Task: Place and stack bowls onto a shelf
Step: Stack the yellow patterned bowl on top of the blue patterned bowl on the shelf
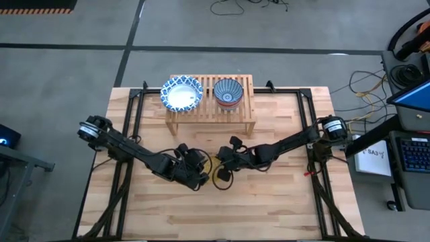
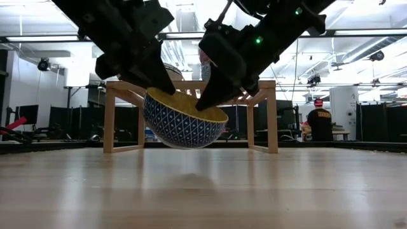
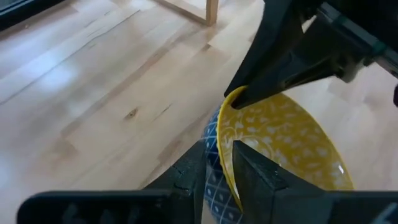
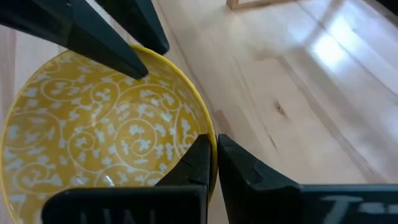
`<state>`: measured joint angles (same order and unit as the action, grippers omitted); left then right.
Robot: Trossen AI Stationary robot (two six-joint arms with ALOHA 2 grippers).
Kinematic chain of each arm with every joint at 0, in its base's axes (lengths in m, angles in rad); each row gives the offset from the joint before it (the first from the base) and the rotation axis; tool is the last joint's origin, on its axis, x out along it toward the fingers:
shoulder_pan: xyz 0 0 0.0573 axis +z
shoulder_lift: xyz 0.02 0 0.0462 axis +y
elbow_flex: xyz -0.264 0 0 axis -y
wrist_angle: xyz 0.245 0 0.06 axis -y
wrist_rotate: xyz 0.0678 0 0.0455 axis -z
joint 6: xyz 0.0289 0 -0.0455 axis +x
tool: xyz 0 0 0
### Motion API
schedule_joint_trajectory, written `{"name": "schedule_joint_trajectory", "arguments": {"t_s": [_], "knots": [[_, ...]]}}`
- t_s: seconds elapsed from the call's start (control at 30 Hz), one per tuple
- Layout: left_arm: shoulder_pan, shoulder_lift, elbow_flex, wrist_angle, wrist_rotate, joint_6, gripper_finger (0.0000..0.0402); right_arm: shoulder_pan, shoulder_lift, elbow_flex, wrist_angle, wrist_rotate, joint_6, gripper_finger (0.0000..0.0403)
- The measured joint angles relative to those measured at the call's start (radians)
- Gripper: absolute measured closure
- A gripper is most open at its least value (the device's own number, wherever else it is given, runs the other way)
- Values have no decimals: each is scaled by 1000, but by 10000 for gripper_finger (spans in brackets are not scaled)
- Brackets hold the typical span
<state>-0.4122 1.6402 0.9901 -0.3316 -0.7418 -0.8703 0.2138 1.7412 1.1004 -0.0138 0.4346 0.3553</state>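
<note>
A small bowl (image 2: pixel 181 124), yellow inside and blue-patterned outside, hangs tilted above the table between both grippers. My left gripper (image 3: pixel 225 158) is slightly open around its rim on the table's left side. My right gripper (image 4: pixel 216 149) is shut on the opposite rim. In the high view the bowl (image 1: pixel 220 176) shows only as a yellow ring between the two grippers at the table's middle. On the light-wood shelf (image 1: pixel 245 111) at the far side sit a white bowl with a blue rim (image 1: pixel 181 94) and a grey-blue patterned bowl (image 1: pixel 228 93). My left gripper is slightly open around the bowl's rim (image 3: pixel 222 140), one finger (image 3: pixel 193 177) on the blue outer wall and one (image 3: pixel 255 177) on the yellow inside. It comes slanting down from the table's left. The bowl is lifted clear and tilted. My right gripper pinches the opposite rim (image 4: pixel 211 134), one finger (image 4: pixel 196 162) inside on the yellow and one (image 4: pixel 239 168) outside. It comes slanting down from the table's right. The bowl hangs below the fingers (image 2: pixel 210 98), clear of the table.
The shelf (image 2: pixel 191 86) stands behind the bowl on short legs, with a free strip of slats to the right of its two bowls. Bare table wood (image 1: pixel 222 215) lies toward the near edge. A person (image 2: pixel 320 121) stands in the room far behind.
</note>
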Motion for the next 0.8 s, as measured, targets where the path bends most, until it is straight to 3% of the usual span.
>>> {"name": "schedule_joint_trajectory", "arguments": {"t_s": [0.17, 0.5, 0.8], "knots": [[0, -17, -1, -6, 25, 72, 311, 0, -3, 0, -17, -27, 22, 393], [-2, -126, -2, -96, 26, 240, 197, -25, -63, 20, -140, -122, 46, 394], [-30, -323, -3, -212, -144, 382, 178, -79, -258, 138, -406, -182, 34, 394]]}}
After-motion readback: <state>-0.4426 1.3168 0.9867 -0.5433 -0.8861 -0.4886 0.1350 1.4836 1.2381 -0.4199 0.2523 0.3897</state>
